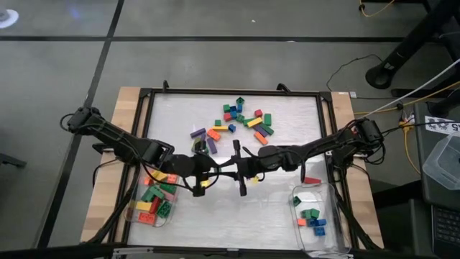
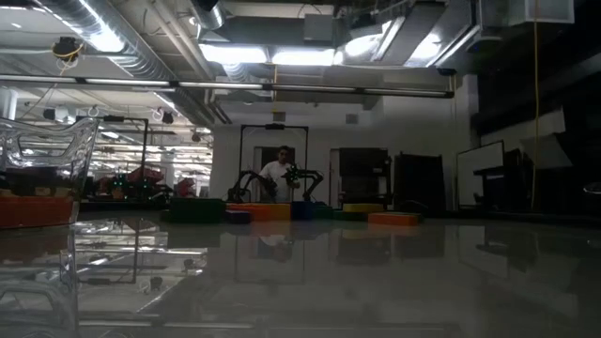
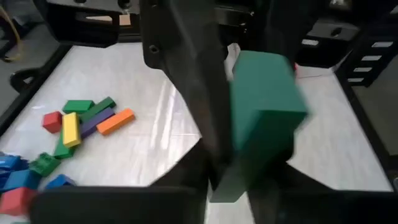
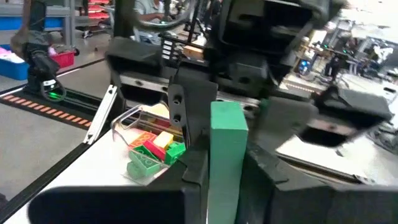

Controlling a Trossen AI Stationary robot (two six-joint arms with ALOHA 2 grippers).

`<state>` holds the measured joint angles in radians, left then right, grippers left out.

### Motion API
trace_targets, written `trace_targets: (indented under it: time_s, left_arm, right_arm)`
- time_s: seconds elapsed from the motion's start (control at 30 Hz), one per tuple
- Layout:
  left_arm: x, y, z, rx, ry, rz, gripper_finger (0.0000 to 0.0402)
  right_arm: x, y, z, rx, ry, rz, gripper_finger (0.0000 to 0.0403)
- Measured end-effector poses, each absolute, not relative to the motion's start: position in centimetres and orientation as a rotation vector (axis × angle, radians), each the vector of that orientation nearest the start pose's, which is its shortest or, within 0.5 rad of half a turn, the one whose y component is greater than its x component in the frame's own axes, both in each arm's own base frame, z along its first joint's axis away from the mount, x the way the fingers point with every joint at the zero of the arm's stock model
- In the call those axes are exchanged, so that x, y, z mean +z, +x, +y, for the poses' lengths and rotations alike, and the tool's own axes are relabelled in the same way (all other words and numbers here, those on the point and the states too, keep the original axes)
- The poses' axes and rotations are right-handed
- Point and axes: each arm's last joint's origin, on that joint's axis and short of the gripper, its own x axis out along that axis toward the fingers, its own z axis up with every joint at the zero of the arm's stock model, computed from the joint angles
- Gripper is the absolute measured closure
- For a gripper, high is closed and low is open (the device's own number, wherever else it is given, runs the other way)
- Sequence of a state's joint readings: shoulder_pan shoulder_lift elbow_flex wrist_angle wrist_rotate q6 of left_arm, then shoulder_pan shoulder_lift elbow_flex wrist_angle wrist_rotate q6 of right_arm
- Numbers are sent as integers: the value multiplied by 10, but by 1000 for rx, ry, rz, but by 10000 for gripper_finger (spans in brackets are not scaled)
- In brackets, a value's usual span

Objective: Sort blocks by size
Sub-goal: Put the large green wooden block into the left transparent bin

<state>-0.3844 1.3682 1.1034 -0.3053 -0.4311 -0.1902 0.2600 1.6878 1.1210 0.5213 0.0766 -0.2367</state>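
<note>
The sort looks partly done. A loose pile of blocks (image 1: 241, 121) still lies on the white bench (image 1: 287, 155), on the far side of the two end effectors, so a good share of the work remains.

Two clear tubs stand at the near edge of the bench. The left tub (image 1: 136, 216), just beside the left arm, holds a fair heap of green, red, yellow and orange blocks, many of them long. The right tub (image 1: 338, 241), below the right arm, holds only a few small green, blue and orange ones. One red block (image 1: 312, 180) lies on the bench just beside the right tub's far rim, outside it.

The left end effector (image 1: 208, 173) and the right end effector (image 1: 241, 173) meet nose to nose between the tubs, on the near side of the loose pile. Both wrist views show a long green block (image 3: 264, 109) standing between dark fingers. In the right wrist view the same green block (image 4: 225, 158) rises between that arm's own fingers, so the right end effector appears clenched on it. The left end effector seems to have it too, though whether its fingers truly press the block or merely flank it I cannot tell. This reads as a hand-over of one long block, likely bound for the left tub.

In the low view a person (image 2: 279, 174) stands well beyond the bench.
</note>
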Motion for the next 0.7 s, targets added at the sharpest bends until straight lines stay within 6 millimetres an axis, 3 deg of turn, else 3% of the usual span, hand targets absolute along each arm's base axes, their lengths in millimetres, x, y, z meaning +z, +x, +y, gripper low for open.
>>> trace_targets:
  time_s: [0.07,0.23,0.4,0.53,0.7]
  left_arm:
    - [305,281,-101,97,60,517,367]
    - [304,277,-100,84,82,548,367]
    - [311,261,-94,108,57,644,367]
    - [323,232,-85,90,-13,818,367]
    - [322,185,-78,88,-257,1157,352]
  right_arm:
    - [280,374,97,183,-230,25,335]
    - [279,374,96,135,-239,39,306]
    - [278,374,96,126,-228,58,251]
    - [275,372,95,120,-236,106,208]
    - [265,367,91,53,-275,259,183]
